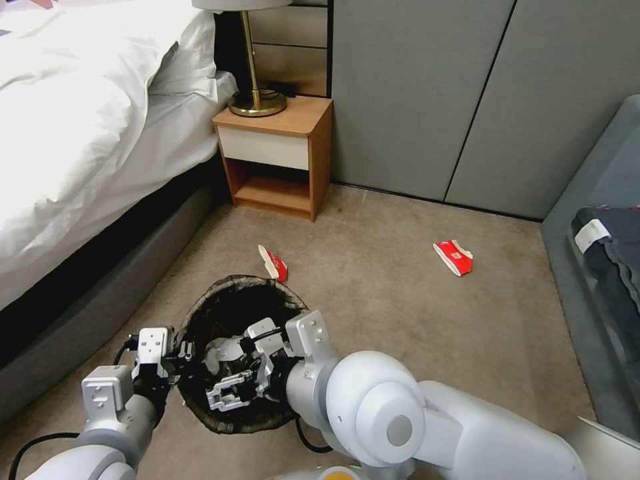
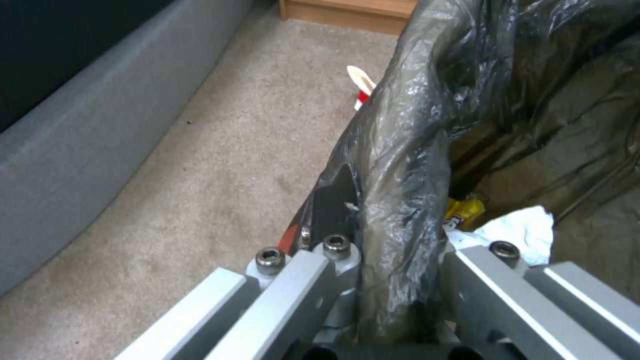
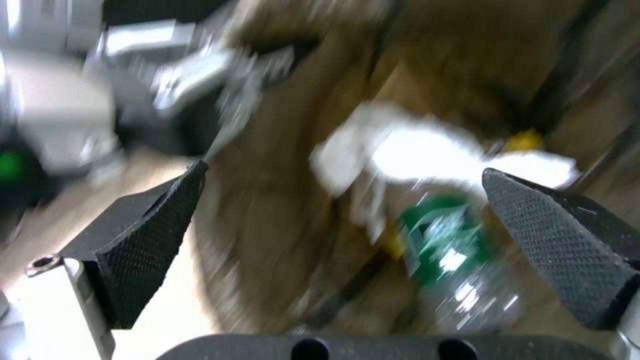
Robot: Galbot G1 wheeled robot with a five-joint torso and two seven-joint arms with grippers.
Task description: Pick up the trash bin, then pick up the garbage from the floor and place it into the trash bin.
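Observation:
The trash bin (image 1: 233, 293), its dark bag liner folded over the rim, stands on the floor (image 1: 400, 313). My left gripper (image 1: 179, 352) is shut on the bin's left rim; the left wrist view shows its fingers clamping the liner-covered rim (image 2: 393, 200). My right gripper (image 1: 225, 393) hovers open over the bin's mouth, with nothing between its fingertips (image 3: 345, 170). Inside the bin lie a clear bottle with a green label (image 3: 447, 250), white tissue (image 3: 413, 150) (image 2: 517, 227) and a yellow wrapper (image 2: 463, 212). Two red-and-white paper cups lie on the carpet: one (image 1: 273, 262) just beyond the bin, one (image 1: 454, 257) farther right.
A bed (image 1: 80, 133) with a grey base runs along the left. A wooden nightstand (image 1: 277, 157) with a brass lamp (image 1: 257, 100) stands ahead, grey wall panels (image 1: 433, 93) behind. A grey sofa (image 1: 600, 220) with dark fabric is on the right. Open carpet lies between.

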